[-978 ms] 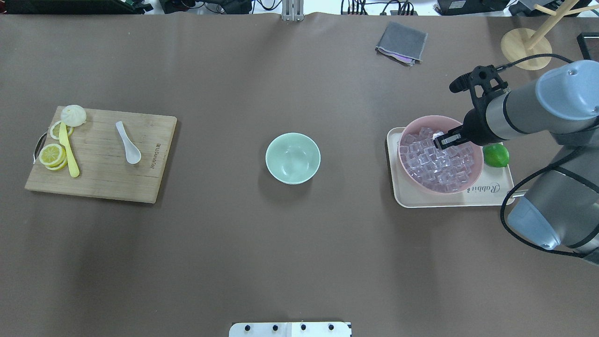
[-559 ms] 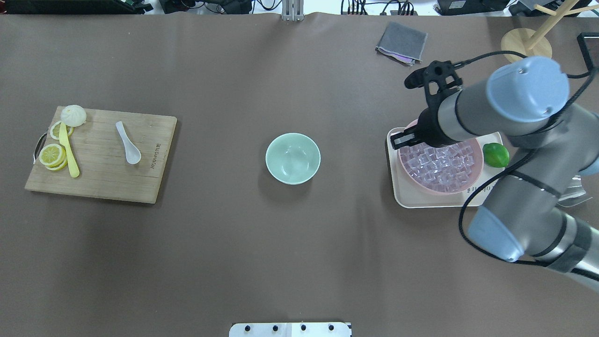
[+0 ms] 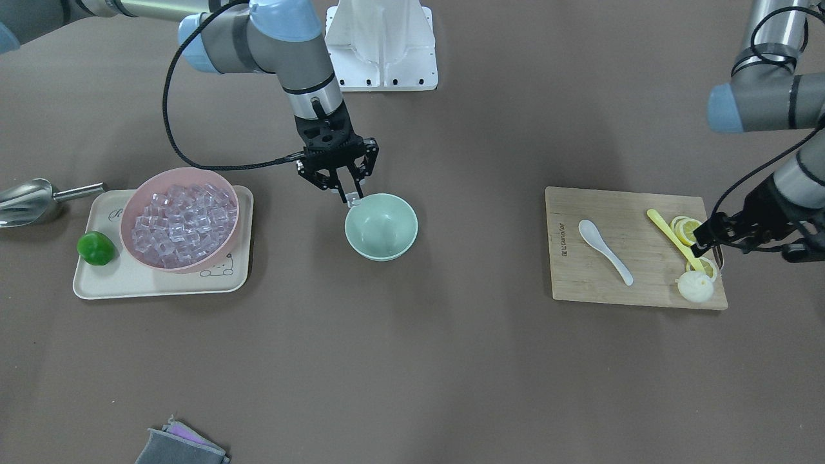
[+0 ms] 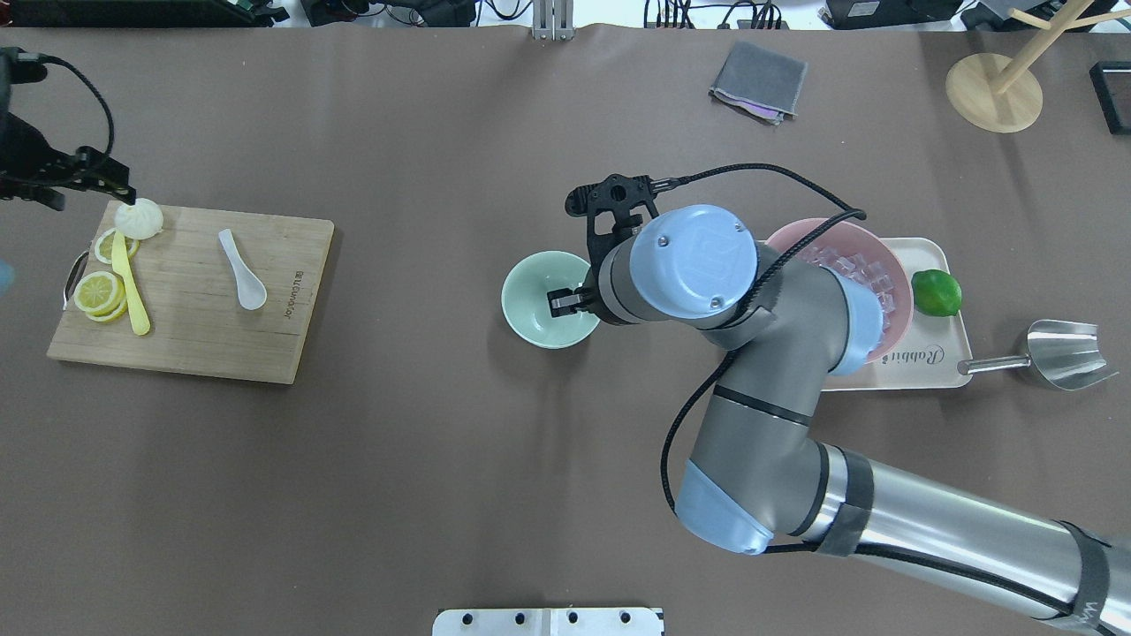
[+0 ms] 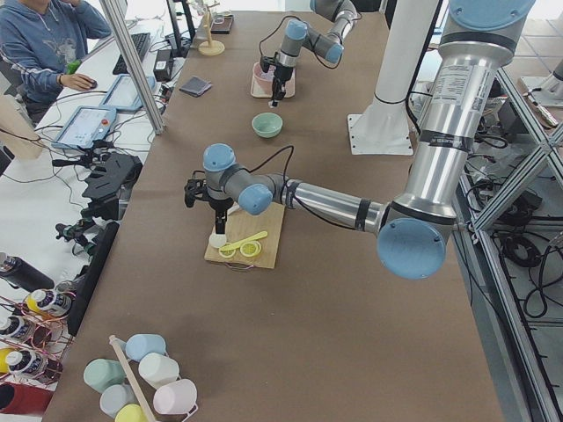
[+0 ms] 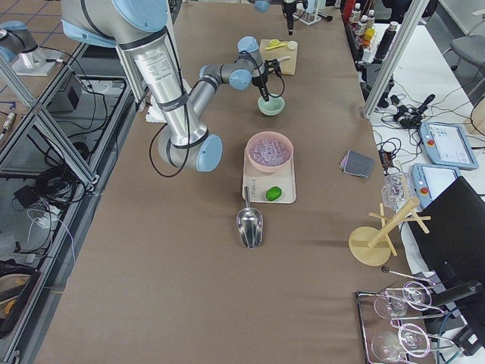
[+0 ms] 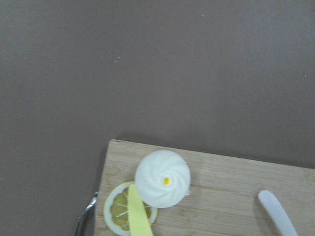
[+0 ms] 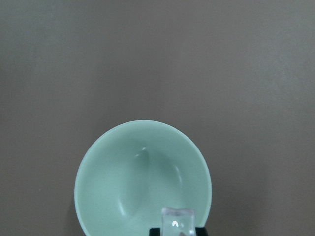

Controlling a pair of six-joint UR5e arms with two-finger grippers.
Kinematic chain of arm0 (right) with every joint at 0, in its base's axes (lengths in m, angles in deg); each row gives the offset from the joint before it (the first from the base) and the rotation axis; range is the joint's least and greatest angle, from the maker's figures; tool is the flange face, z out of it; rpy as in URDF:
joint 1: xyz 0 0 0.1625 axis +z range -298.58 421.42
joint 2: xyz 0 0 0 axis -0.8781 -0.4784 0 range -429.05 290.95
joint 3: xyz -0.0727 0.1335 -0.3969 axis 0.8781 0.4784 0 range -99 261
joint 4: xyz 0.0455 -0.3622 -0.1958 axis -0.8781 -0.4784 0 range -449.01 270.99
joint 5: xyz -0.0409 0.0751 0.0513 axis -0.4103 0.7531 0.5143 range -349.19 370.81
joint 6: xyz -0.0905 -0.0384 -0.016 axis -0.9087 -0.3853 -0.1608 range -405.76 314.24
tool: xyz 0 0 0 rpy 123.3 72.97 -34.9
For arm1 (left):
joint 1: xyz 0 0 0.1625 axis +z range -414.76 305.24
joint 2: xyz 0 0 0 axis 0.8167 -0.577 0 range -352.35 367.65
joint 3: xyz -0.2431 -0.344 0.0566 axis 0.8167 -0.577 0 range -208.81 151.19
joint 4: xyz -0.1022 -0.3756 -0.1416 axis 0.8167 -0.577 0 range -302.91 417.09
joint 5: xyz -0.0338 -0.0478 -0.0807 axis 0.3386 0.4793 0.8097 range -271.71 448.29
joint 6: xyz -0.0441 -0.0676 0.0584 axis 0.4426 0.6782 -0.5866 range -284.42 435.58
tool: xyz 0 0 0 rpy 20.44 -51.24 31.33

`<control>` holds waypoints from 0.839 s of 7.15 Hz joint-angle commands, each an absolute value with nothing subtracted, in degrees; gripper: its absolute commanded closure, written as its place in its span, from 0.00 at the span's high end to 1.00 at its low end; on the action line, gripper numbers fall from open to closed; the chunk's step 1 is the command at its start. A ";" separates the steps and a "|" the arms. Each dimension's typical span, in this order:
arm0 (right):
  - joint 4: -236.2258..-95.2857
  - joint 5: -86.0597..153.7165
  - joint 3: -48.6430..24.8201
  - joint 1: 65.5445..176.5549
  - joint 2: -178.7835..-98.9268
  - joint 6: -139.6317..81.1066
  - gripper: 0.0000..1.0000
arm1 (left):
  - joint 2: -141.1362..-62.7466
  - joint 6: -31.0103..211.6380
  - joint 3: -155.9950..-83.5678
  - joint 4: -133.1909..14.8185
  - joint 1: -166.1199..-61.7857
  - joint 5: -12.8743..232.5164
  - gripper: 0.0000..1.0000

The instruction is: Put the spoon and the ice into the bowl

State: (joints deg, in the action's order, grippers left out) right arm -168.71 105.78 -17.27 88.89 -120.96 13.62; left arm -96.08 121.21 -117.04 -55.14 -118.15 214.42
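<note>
Board (image 4: 190, 340) carries the spoon (image 4: 243, 270), flat near its middle. The bowl (image 4: 535, 305) stands mid-table. The right gripper (image 3: 351, 194) hangs over its rim, pinching one ice cube (image 8: 178, 222). The left gripper (image 4: 122, 189) hovers at a board corner; its jaws are wide open. Spoon, as judged: light, rigid, glossy, slippery; grip across the handle. Cube: hard, slick
</note>
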 commanded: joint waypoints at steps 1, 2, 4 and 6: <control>-166.20 103.27 -12.62 87.44 -117.91 14.88 0.00 | -99.30 126.11 -114.25 -55.41 -112.78 211.17 0.98; -165.57 103.35 -12.69 87.43 -117.65 16.36 0.49 | -100.44 128.38 -113.63 -55.41 -112.07 211.16 0.98; -166.17 103.96 -15.14 88.48 -118.70 17.34 1.00 | -100.98 129.45 -111.87 -55.49 -110.40 210.02 0.97; -166.26 105.72 -19.62 91.72 -123.07 17.08 1.00 | -102.99 135.93 -111.95 -55.49 -107.33 209.84 0.91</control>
